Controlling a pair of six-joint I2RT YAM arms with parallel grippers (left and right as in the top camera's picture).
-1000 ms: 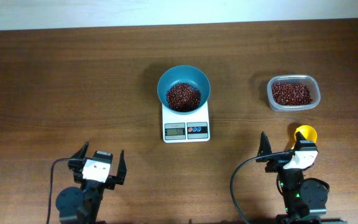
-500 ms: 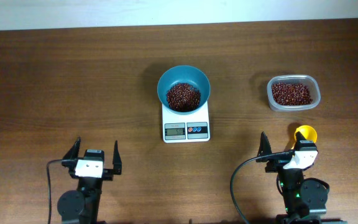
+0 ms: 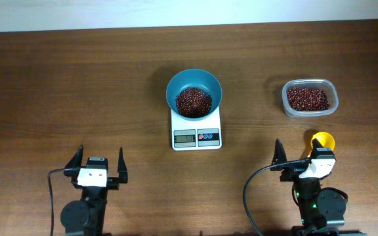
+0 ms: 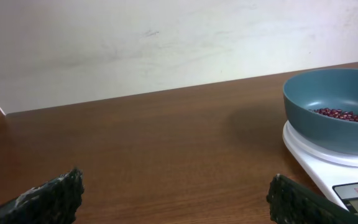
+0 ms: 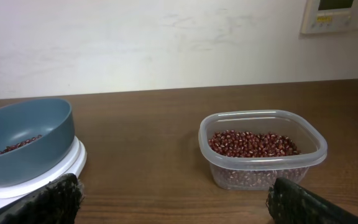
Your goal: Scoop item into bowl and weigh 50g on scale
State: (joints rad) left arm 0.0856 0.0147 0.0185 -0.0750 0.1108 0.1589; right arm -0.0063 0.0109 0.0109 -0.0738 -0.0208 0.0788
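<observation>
Beans (image 3: 193, 102): heaped in teal bowl (image 3: 176, 88) on scale (image 3: 195, 124)
Display (image 3: 185, 137): digits way too tiny to read
Left gripper (image 3: 101, 152): spread wide, empty
Right gripper (image 5: 176, 202): same, spread, empty

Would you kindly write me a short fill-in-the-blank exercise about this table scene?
The teal bowl rests on the white ____. The clear tub holds dark red ____. Beside the right gripper lies a ____ scoop. The left gripper and right gripper both stand ____.
Missing words: scale; beans; yellow; open.
</observation>
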